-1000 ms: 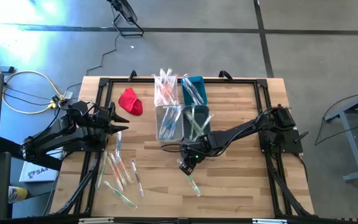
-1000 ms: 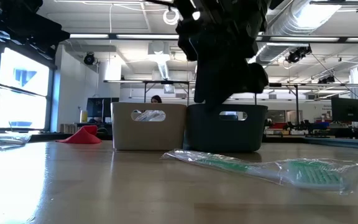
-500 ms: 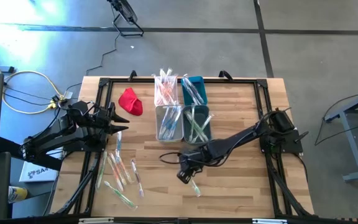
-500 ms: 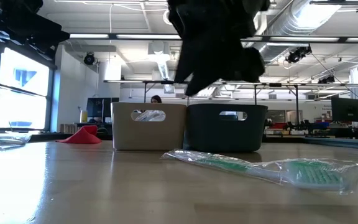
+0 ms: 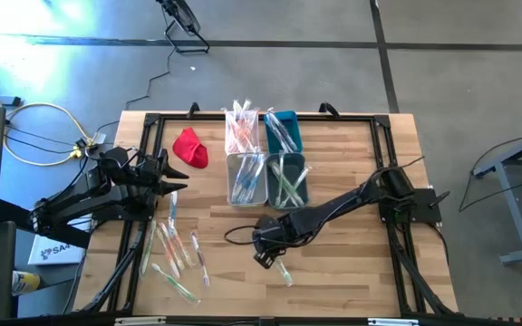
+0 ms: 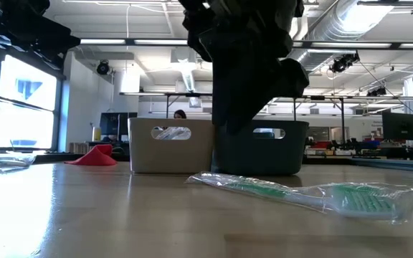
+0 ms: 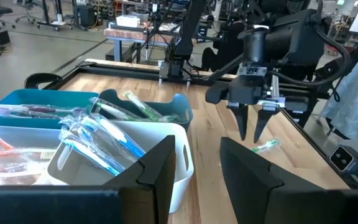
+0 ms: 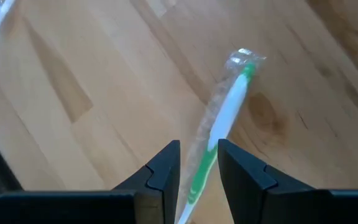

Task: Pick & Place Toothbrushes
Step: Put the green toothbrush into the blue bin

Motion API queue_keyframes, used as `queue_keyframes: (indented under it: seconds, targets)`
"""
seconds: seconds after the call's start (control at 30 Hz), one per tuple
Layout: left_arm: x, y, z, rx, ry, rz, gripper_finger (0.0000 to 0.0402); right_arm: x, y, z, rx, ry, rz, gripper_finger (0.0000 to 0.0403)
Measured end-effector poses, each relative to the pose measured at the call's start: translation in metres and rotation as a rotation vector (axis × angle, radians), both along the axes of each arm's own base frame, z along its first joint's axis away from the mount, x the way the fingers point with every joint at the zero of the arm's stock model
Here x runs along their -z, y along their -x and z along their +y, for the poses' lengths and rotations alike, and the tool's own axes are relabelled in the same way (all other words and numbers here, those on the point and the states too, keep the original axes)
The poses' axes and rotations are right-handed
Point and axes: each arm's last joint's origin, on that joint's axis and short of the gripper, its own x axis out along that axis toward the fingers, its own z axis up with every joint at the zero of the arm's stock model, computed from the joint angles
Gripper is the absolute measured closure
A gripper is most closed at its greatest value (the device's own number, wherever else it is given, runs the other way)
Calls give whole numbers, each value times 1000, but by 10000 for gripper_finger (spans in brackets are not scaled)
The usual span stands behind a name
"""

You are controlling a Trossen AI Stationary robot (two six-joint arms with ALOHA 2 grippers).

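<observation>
A green-and-white toothbrush (image 8: 229,112) in a clear wrapper lies flat on the wooden table (image 5: 352,263), near the front at the middle (image 5: 282,270). My right gripper (image 8: 199,155) hangs open just above its handle end, pointing steeply down. In the left wrist view its fingertips (image 7: 253,134) are clear of the toothbrush (image 7: 267,145). My left gripper (image 5: 172,181) waits open at the table's left side. Several more wrapped toothbrushes (image 5: 175,249) lie loose at the front left.
Four small bins hold toothbrushes at the table's middle back: a white one (image 5: 241,131), a teal one (image 5: 285,129), a pale one (image 5: 246,178) and a dark one (image 5: 288,179). A red cloth (image 5: 191,148) lies left of them. There is bare wood at the right.
My right gripper has moved from beside the dark bin toward the table's near edge and slightly left, ending over the green toothbrush. Its fingers have kept the same gap. The toothbrush has not moved.
</observation>
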Motion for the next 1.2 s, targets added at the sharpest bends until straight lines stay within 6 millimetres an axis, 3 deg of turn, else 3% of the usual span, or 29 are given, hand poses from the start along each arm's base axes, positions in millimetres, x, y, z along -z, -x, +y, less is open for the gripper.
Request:
queue_keyframes:
  seconds: [0.33,0.67,0.8,1.2]
  targets:
    - [0,0,0,1,0,0,277,-1,-3,0,-117,42,-46,295]
    - [0,0,0,1,0,1,277,3,2,-3,-89,105,-3,217]
    - [0,0,0,0,1,1,277,4,2,-2,-89,109,-4,219]
    - [1,0,0,1,4,8,277,35,-3,3,-81,156,44,235]
